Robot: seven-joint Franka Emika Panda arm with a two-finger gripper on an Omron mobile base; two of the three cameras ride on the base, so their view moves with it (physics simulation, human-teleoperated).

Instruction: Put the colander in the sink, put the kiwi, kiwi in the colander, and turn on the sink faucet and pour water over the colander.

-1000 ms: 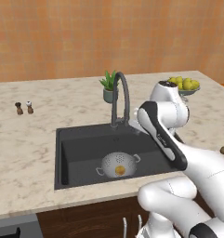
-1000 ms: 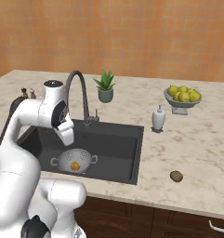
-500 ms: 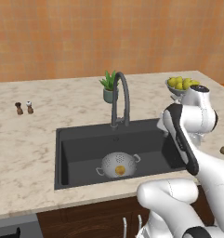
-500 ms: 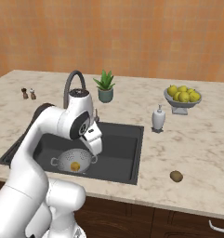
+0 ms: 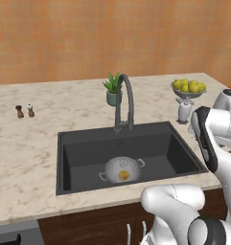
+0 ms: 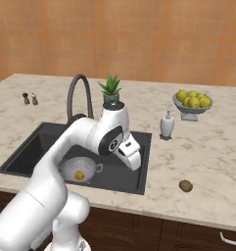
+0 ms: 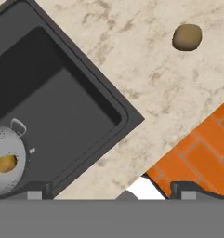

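Observation:
The silver colander (image 5: 121,167) (image 6: 81,169) (image 7: 5,158) stands on the floor of the dark sink (image 5: 88,158) (image 6: 36,147) (image 7: 53,102), with the golden yellow kiwi (image 5: 122,176) (image 6: 79,175) (image 7: 5,163) inside it. On the marble counter to the right of the sink lies the brown kiwi (image 6: 185,186) (image 7: 187,36). My gripper (image 6: 134,162) (image 7: 111,190) hangs above the sink's front right corner, open, with nothing between its fingers. The brown kiwi is well off to its right. The dark gooseneck sink faucet (image 5: 124,98) (image 6: 78,95) rises behind the basin.
A footed bowl of lemons (image 5: 189,87) (image 6: 192,100) and a white soap dispenser (image 5: 184,110) (image 6: 167,125) stand at the back right. A potted plant (image 5: 113,88) (image 6: 110,88) sits behind the faucet, two small shakers (image 5: 25,111) (image 6: 30,98) far left. Orange floor tiles (image 7: 201,148) lie past the counter's front edge.
The arm has swung rightward from above the sink's middle to its front right corner. The gripper stayed open; the colander and the yellow kiwi have not moved.

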